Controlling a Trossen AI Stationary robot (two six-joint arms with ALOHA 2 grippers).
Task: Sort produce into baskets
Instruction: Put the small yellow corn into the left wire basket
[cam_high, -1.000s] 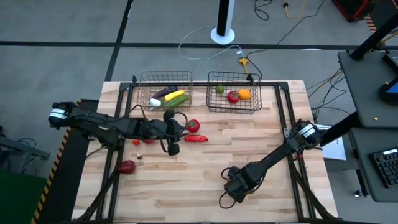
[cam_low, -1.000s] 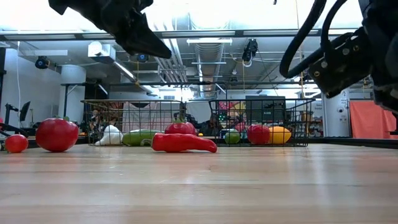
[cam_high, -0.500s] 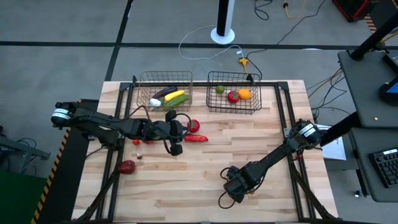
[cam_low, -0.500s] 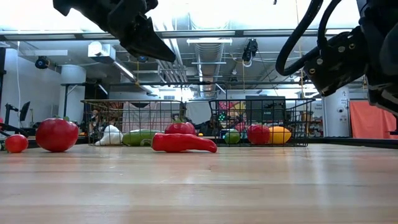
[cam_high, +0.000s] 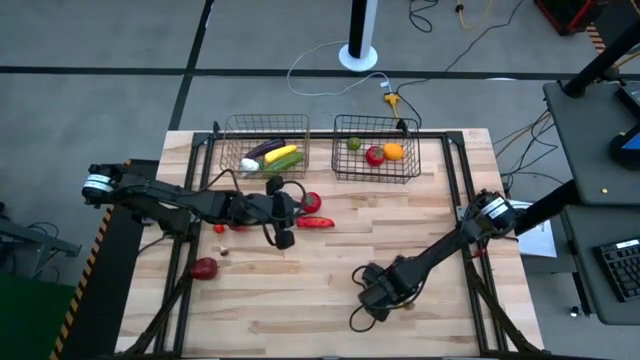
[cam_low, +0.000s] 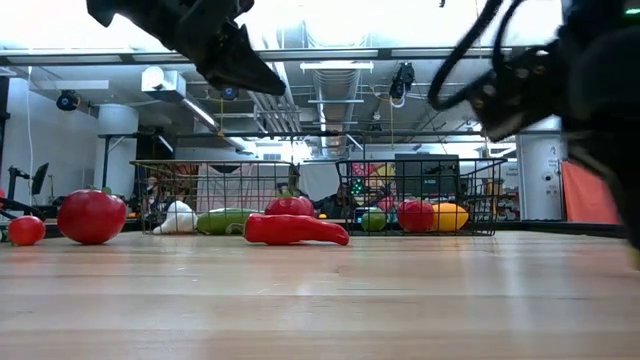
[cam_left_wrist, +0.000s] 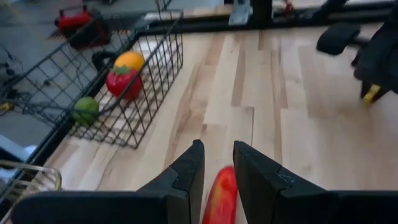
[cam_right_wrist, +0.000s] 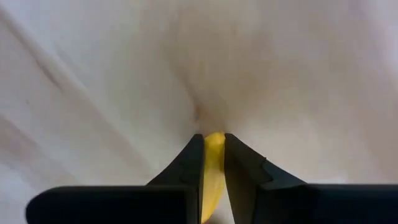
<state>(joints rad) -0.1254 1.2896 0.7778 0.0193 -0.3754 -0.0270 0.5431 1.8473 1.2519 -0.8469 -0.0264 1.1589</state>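
Note:
My right gripper (cam_right_wrist: 213, 140) is low over the near middle of the table (cam_high: 440, 250), shut on a small yellow piece of produce (cam_right_wrist: 213, 168). In the high view my right gripper (cam_high: 370, 298) hides that piece. My left gripper (cam_left_wrist: 217, 152) hovers above a red pepper (cam_high: 318, 222) lying on the wood, its fingers slightly apart and holding nothing. A tomato (cam_high: 311, 202) lies just beyond. The copper basket (cam_high: 262, 128) holds eggplant, corn, cucumber and garlic. The dark basket (cam_high: 375, 178) holds a green fruit, a red one and an orange one. My right gripper pinches the narrow yellow piece (cam_right_wrist: 214, 149) between its two fingers, coming at it from above and pointing steeply down at the wood. The piece shows as a thin strip in the gap. Whether it still rests on the table I cannot tell.
At the table's left lie a big red tomato (cam_high: 204, 267) and a small red one (cam_high: 219, 228). Both baskets stand along the far edge. Bare wood lies between the two arms and to the right of the dark basket.
My right arm's wrist has shifted a little toward the table's left and far side, and it is blurred in the low view. The produce and both baskets stay where they were.

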